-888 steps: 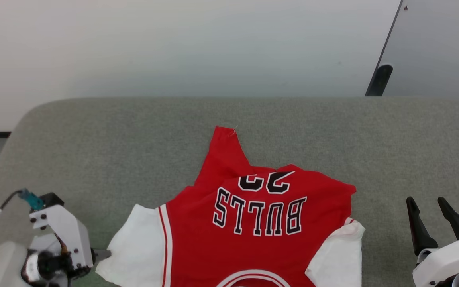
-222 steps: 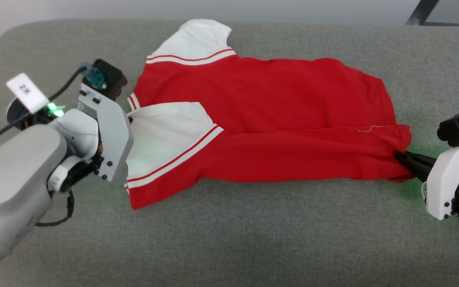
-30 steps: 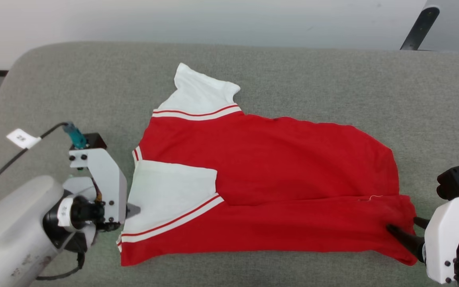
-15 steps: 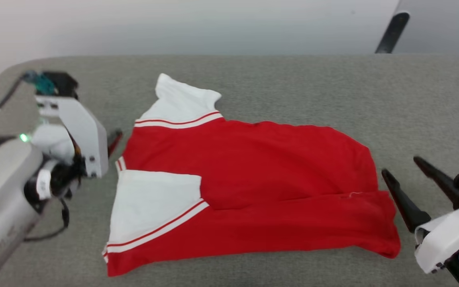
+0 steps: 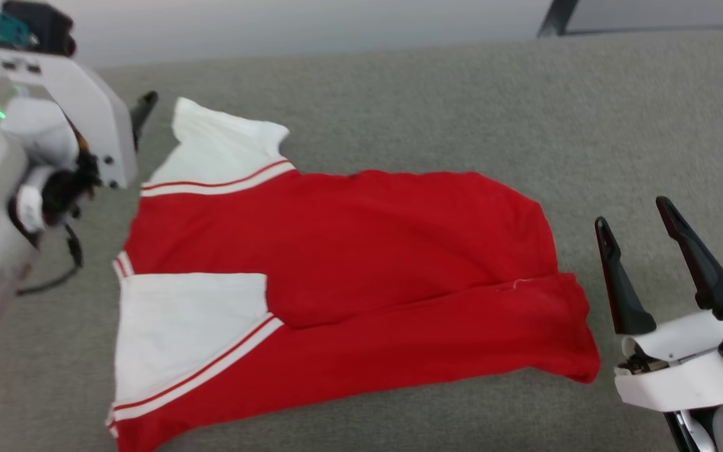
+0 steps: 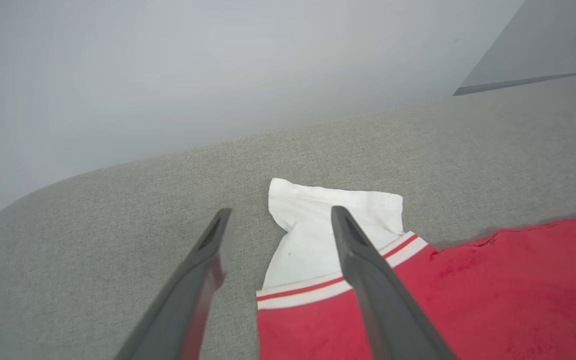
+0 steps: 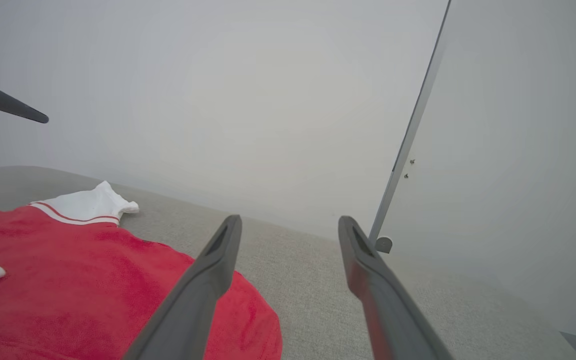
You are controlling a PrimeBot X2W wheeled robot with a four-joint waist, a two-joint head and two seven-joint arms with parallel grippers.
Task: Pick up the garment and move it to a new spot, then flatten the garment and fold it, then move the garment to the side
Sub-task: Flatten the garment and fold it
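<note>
Now, from the head view, our left gripper (image 5: pixel 140 113) is raised at the upper left, with its white wrist bracket in front and one dark finger poking out beside the far sleeve (image 5: pixel 220 147) of the garment (image 5: pixel 349 251). Our right gripper (image 5: pixel 631 211) sits at the lower right, fingers pointing up the view and spread wide, with nothing between them, just beside the garment's hem end without touching it. The garment lies flat on the grey cushion (image 5: pixel 399 94), plain red side up, its near long edge folded over so that one white sleeve (image 5: pixel 189 326) rests on top of the red cloth. A dark pole (image 5: pixel 553 19) rises behind the cushion.

From the left wrist view, our left gripper (image 6: pixel 280 215) is spread and empty. One finger crosses in front of the far white sleeve (image 6: pixel 313 235), and we cannot tell whether it touches.

From the right wrist view, our right gripper (image 7: pixel 288 220) is likewise spread and empty above bare cushion (image 7: pixel 308 270), the red hem (image 7: pixel 68 270) off to one side. A finger (image 7: pixel 8 105) of the other arm shows at the top corner, and a pale wall (image 7: pixel 243 100) stands behind.
</note>
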